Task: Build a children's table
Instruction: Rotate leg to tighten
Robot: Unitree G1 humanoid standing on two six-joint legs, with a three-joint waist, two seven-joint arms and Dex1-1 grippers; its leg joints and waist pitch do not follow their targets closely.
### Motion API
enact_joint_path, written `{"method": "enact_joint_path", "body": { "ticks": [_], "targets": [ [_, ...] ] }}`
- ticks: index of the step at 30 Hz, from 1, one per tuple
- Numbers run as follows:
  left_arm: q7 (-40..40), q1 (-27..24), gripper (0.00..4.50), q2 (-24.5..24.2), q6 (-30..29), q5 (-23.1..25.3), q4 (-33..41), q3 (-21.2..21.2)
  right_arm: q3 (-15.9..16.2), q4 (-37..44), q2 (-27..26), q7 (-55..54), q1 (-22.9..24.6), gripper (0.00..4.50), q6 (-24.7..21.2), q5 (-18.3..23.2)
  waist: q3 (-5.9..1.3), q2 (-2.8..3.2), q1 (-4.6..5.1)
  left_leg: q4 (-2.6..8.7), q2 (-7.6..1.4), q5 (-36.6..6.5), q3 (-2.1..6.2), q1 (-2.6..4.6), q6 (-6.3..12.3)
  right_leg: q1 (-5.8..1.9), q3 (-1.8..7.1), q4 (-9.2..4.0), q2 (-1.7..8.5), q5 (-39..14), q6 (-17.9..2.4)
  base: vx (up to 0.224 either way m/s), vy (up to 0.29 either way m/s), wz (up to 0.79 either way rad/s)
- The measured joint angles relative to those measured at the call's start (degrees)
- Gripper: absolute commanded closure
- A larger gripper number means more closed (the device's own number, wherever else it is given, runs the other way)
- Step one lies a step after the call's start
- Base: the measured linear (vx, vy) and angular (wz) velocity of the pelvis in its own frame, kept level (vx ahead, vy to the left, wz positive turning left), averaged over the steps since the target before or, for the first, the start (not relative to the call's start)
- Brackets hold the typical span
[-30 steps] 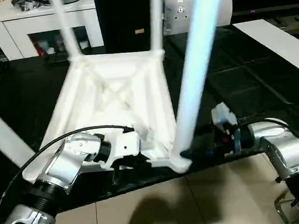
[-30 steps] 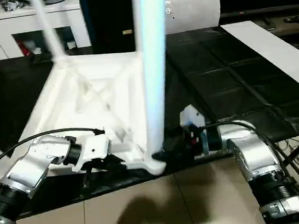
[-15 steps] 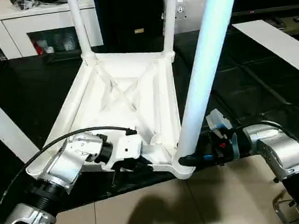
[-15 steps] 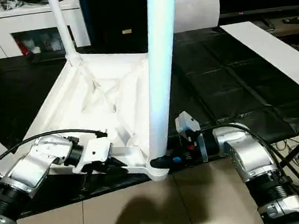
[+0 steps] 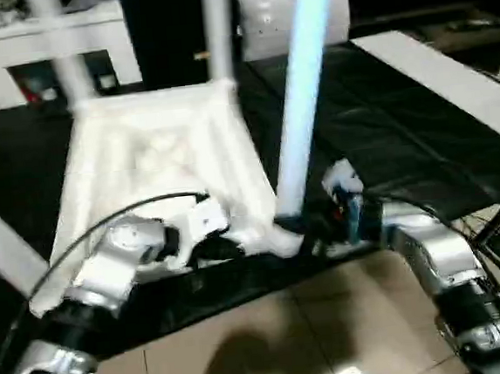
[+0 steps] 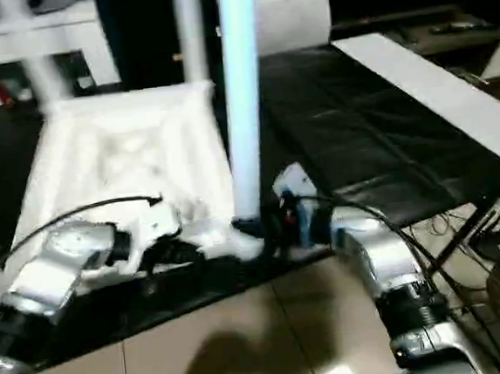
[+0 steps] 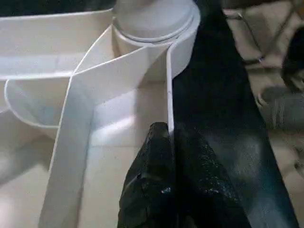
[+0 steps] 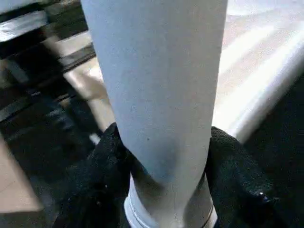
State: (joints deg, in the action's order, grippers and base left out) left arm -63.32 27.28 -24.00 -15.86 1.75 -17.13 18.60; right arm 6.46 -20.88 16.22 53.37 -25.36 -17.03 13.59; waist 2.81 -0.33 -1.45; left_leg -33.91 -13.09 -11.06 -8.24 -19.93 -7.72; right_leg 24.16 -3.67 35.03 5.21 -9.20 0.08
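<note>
1. The table top (image 5: 155, 151) lies upside down on the black counter (image 5: 403, 130), filling the left half of the head frame, its near corner at the counter's edge. If I push sideways on the leg (image 5: 300, 104), it may slide off.
2. The leg may not be seated straight in the corner socket (image 7: 154, 23); twisting it crooked could jam it.
3. My right gripper (image 8: 164, 161) is clamped around the leg's base, one finger either side.
4. My left gripper (image 7: 171, 142) is pinched shut on the top's thin rim (image 7: 168, 85).
</note>
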Motion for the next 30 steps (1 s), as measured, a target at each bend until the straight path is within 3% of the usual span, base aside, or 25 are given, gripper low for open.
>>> {"method": "enact_joint_path", "body": {
  "ticks": [6, 10, 13, 15, 24, 30],
  "targets": [
    [11.77, 0.35, 4.5, 6.88, -6.47, 3.15, 0.63, -2.05, -2.77, -3.13, -7.59, -17.57, -2.79, 2.56, -0.36, -4.44, -0.02, 0.01, -0.14, 0.23, -0.01, -0.01, 0.0, -0.02, -0.01, 0.13, -0.01, 0.08, -0.04, 0.08, -0.14, 0.0, 0.0, 0.0],
    [15.66, 0.62, 4.5, 9.24, -7.55, 4.54, 0.63, -2.05, -4.06, -4.52, -9.97, -23.25, -4.13, 2.56, -0.96, -4.84, -0.02, 0.0, -0.46, 0.29, -0.01, -0.02, 0.0, -0.05, 0.01, 0.12, -0.01, 0.03, -0.03, 0.13, -0.22, 0.0, 0.0, 0.0],
    [16.64, 0.74, 4.5, 9.9, -7.85, 5.06, 0.63, -1.91, -4.57, -4.62, -10.3, -23.88, -4.12, 1.88, -0.83, -4.63, -0.02, 0.0, -0.66, 0.29, 0.02, -0.02, 0.0, -0.08, 0.01, 0.11, -0.01, 0.01, 0.0, 0.14, -0.23, 0.0, 0.0, 0.0],
    [16.72, 0.9, 4.5, 10.41, -7.87, 5.39, 0.64, -1.38, -4.13, -4.64, -9.26, -22.49, -3.83, 1.78, -0.32, -4.98, -0.02, 0.03, -0.82, 0.27, 0.07, -0.02, 0.0, -0.1, 0.01, 0.1, 0.02, -0.03, 0.03, 0.14, -0.23, 0.0, 0.0, 0.0],
    [10.09, 0.64, 4.5, 7.49, -2.27, 3.96, 0.62, 0.53, -2.14, -2.73, -0.69, -8.73, -0.8, 0.96, 1.98, -3.45, 0.09, 0.25, -3.39, 0.28, 0.09, -0.05, 0.0, -0.22, 0.07, 0.11, 0.01, -0.05, 0.08, 0.11, -0.2, 0.0, 0.0, 0.0],
    [4.21, 0.65, 4.5, 3.32, 3.09, 2.28, -1.09, 0.81, -1.45, 0.53, 5.87, 1.28, 0.89, 0.45, 2.2, -1.94, 0.08, 0.27, -3.65, 0.27, 0.06, -0.04, 0.0, -0.15, 0.07, 0.08, 0.0, -0.01, 0.05, 0.12, -0.21, 0.0, 0.0, 0.0]
  ]
}}
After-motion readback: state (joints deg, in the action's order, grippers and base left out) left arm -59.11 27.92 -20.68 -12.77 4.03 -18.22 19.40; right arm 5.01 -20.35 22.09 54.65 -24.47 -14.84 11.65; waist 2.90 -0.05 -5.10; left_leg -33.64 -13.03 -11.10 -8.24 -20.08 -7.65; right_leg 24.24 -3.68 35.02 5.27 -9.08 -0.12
